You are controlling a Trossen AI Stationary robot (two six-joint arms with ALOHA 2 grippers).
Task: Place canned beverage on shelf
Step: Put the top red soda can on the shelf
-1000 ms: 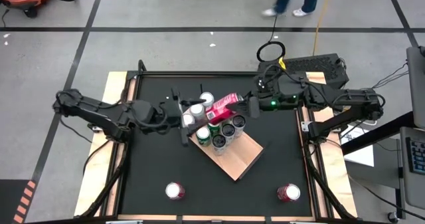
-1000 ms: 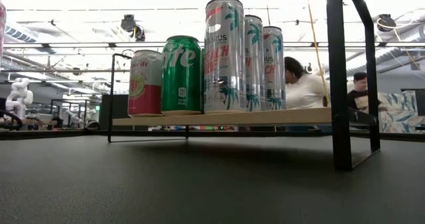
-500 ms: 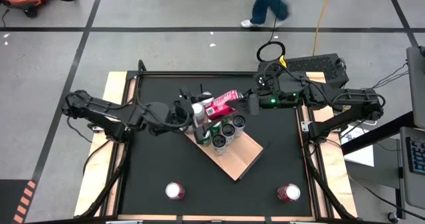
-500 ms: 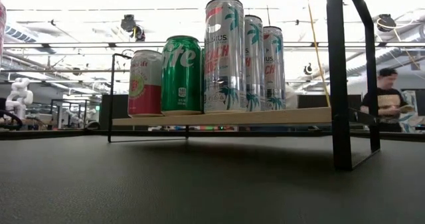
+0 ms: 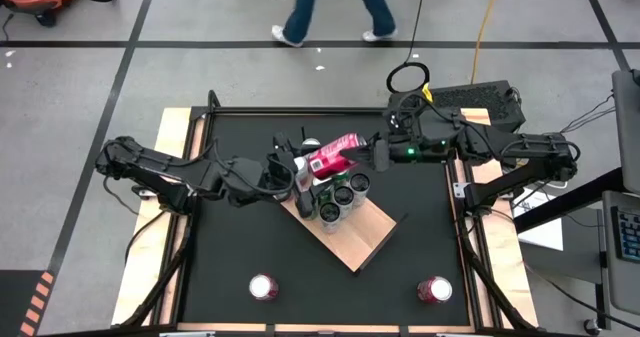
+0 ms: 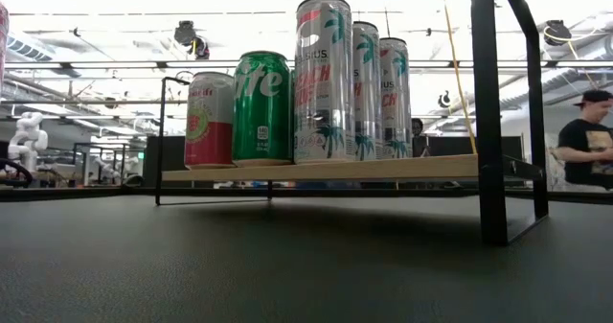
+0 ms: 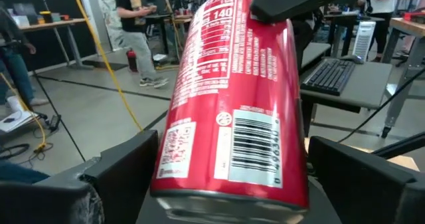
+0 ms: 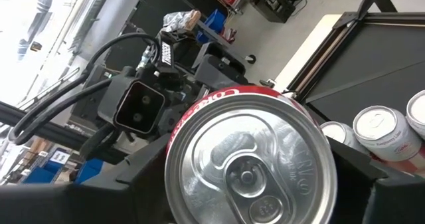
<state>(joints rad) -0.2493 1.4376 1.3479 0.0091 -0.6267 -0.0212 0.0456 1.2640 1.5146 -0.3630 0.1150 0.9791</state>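
Observation:
A red can [image 5: 335, 157] hangs on its side above the shelf [image 5: 362, 239], a tan board that bears several upright cans [image 5: 338, 197]. My right gripper [image 5: 360, 157] is shut on its top end. My left gripper [image 5: 300, 172] is open, and its two fingers [image 7: 123, 167] stand on either side of the can's bottom end [image 7: 229, 197]. Whether they touch it, I cannot tell. In the low view a pink can [image 6: 209, 119], a green can [image 6: 261, 107] and tall silver cans [image 6: 324, 79] stand on the shelf board [image 6: 316, 169]. Neither gripper shows there. My right gripper pinches the red can at its top end [image 8: 199, 127] between its two fingers, one on each side of the wall just behind the lid. The fingers come level from the table's right side. The can is lifted clear above the shelf's cans, roughly level, its bottom toward my left gripper.
Two more cans stand upright near the table's near edge, one to the left [image 5: 263, 288] and one to the right [image 5: 434, 290]. Pale wooden rails [image 5: 170, 177] line the table's sides. A person [image 5: 330, 7] walks on the floor beyond the far edge.
My left gripper has moved toward the table's right edge, up to the red can, and now straddles its bottom end. The can and my right gripper have kept still. People beyond the table have walked on.

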